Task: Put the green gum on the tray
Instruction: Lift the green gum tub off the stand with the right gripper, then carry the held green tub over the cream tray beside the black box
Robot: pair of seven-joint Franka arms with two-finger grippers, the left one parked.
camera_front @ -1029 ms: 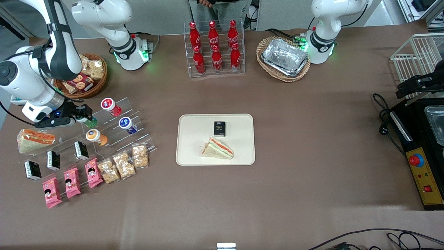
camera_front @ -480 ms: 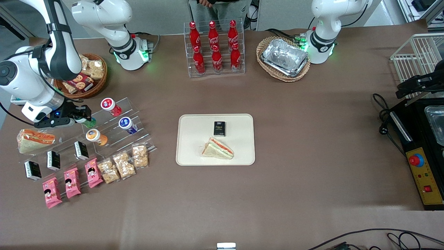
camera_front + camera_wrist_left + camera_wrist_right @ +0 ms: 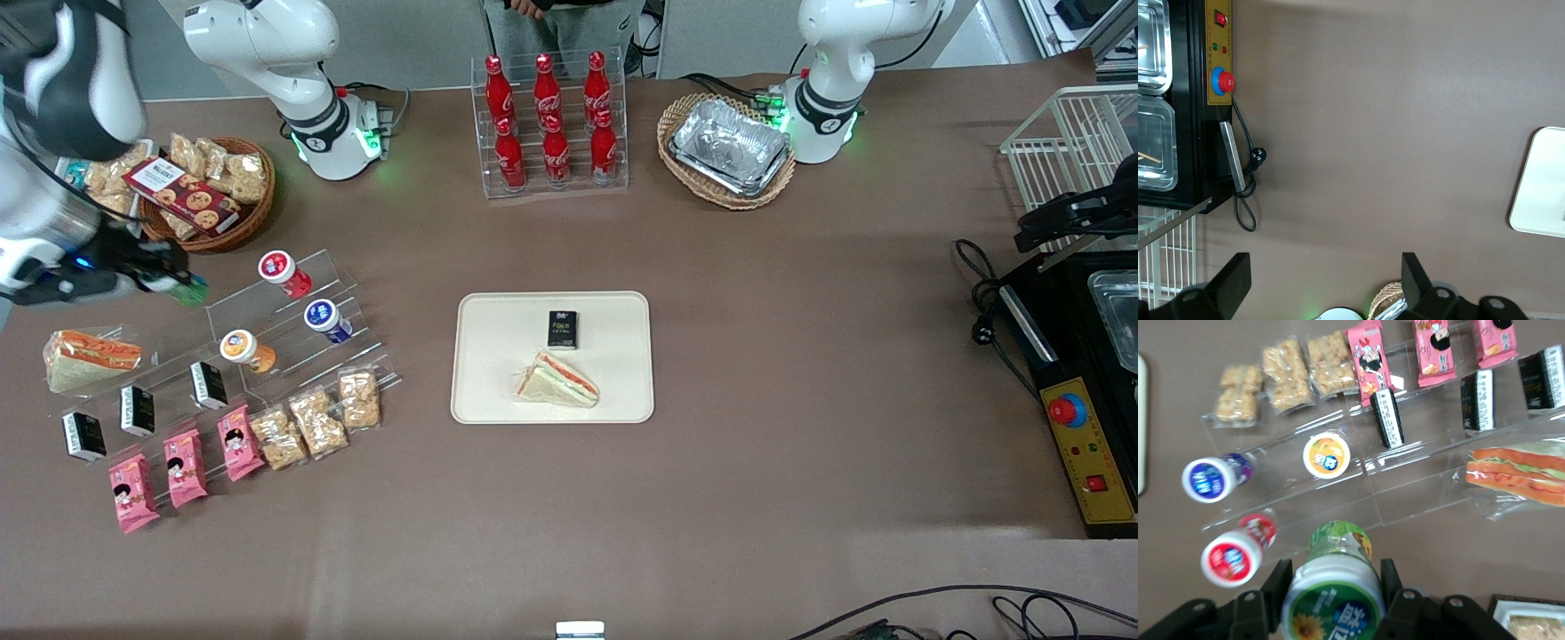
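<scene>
The gripper [image 3: 169,283] is clamped on the one green gum [image 3: 1333,587], held above the bench at the working arm's end. Just below it, three more gum bottles lie on the clear rack [image 3: 1405,487]: red-lidded [image 3: 1231,559], blue-lidded [image 3: 1208,479] and orange-lidded [image 3: 1327,455]. The tray [image 3: 498,391], well apart from the gripper toward the bench's middle, carries one sandwich [image 3: 558,380] and one black packet [image 3: 562,329].

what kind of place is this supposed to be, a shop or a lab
Probably a lab mock-up of a snack shop: a stepped clear rack of gum bottles and snacks, a stand of cola bottles, and a serving tray. The hand holds the green gum above the table, near the rack.
</scene>
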